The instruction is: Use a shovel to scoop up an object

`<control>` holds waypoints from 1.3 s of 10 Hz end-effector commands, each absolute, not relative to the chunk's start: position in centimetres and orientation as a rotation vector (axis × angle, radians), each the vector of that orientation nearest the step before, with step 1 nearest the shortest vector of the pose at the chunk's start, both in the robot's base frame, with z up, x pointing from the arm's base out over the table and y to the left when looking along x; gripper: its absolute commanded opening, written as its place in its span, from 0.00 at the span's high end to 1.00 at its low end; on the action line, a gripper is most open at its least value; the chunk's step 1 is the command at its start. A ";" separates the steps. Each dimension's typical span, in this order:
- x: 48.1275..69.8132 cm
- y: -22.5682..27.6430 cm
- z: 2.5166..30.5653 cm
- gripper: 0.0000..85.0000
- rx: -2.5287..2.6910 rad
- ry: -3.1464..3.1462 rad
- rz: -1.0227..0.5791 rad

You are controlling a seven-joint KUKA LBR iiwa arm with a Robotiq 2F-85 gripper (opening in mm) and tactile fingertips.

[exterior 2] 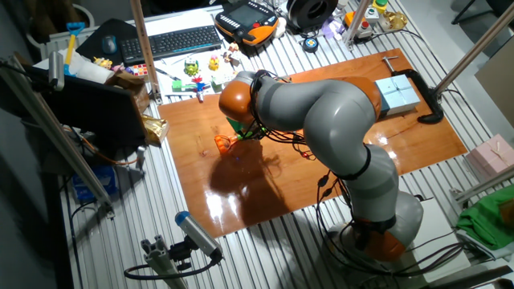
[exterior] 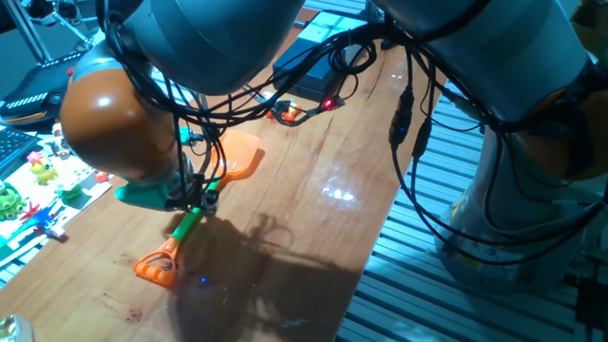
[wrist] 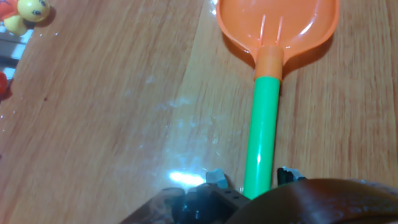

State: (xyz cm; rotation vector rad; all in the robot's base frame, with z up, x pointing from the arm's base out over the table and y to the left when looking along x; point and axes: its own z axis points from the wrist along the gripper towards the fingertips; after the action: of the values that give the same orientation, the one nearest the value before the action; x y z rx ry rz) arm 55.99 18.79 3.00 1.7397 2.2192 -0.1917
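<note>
The shovel lies on the wooden table [exterior: 313, 218]. Its orange blade [exterior: 242, 157] points toward the back, its green shaft [exterior: 187, 225] runs forward, and its orange D loop [exterior: 157, 266] lies nearest the front. My gripper [exterior: 195, 195] is down over the shaft. In the hand view the blade [wrist: 280, 25] is at the top and the shaft [wrist: 262, 124] runs down between my fingertips [wrist: 214, 178]. My gripper [wrist: 251, 177] straddles the shaft, open, with a gap on the left side. A tiny red-orange piece [exterior: 285, 115], probably the object, lies beyond the blade. The arm hides my gripper in the other fixed view, where only the loop [exterior 2: 223, 144] shows.
Small colourful toy figures [exterior: 38, 185] sit on a white sheet at the table's left edge. One yellow figure [wrist: 25, 12] shows in the hand view. A black box with cables [exterior: 313, 66] stands at the back. The table's right edge [exterior: 380, 237] drops to a slatted metal frame.
</note>
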 end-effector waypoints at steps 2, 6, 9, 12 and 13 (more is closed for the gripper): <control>56.0 18.7 2.7 0.45 1.737 2.220 -0.191; 55.9 18.7 2.8 0.69 1.735 2.224 -0.193; 56.0 18.5 3.1 0.98 1.717 2.249 -0.166; 56.5 17.8 4.6 0.99 1.766 2.282 -0.105; 56.7 17.4 5.3 0.99 1.785 2.289 -0.090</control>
State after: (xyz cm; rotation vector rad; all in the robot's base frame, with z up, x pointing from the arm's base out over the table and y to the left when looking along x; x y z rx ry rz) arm 56.71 17.28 5.43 1.7884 2.2903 -0.0890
